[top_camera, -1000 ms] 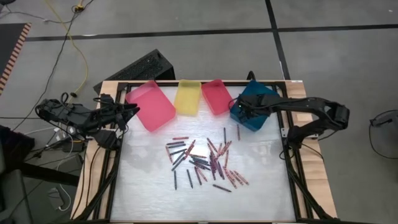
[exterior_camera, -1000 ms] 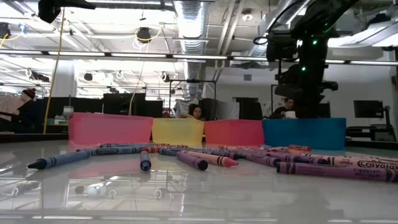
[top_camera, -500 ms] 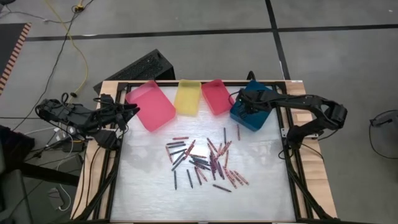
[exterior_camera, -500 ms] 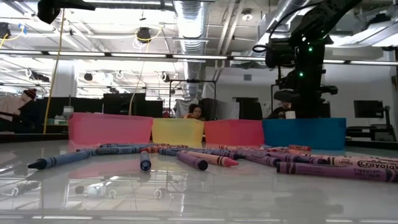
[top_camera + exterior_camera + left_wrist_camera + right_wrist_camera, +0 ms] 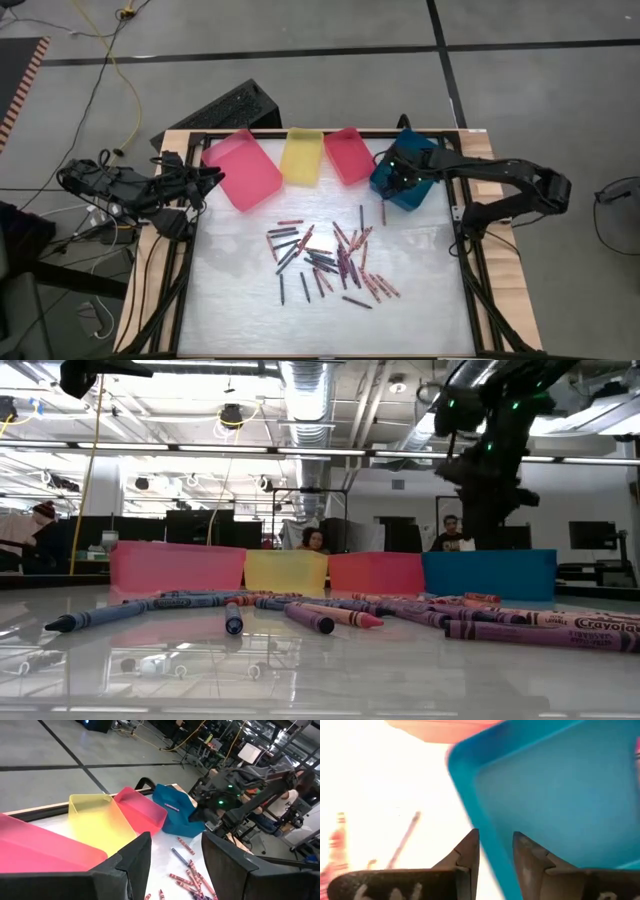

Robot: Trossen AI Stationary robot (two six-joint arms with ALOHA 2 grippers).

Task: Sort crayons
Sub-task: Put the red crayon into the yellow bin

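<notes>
Crayons (image 5: 320, 622) scattered before four trays (image 5: 178, 568), dark arm (image 5: 495, 450) above

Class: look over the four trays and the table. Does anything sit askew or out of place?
Yes. The blue tray is turned at an angle to the row, and the pink tray is skewed too. The crayons lie scattered mid-table.

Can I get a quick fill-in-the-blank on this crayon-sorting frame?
1. The right gripper is over the ____ tray.
2. The tray next to the pink tray is ____.
3. The crayons lie loose on the ____.
4. The left gripper waits beside the ____ tray.

Missing words: blue; yellow; table; pink
</notes>
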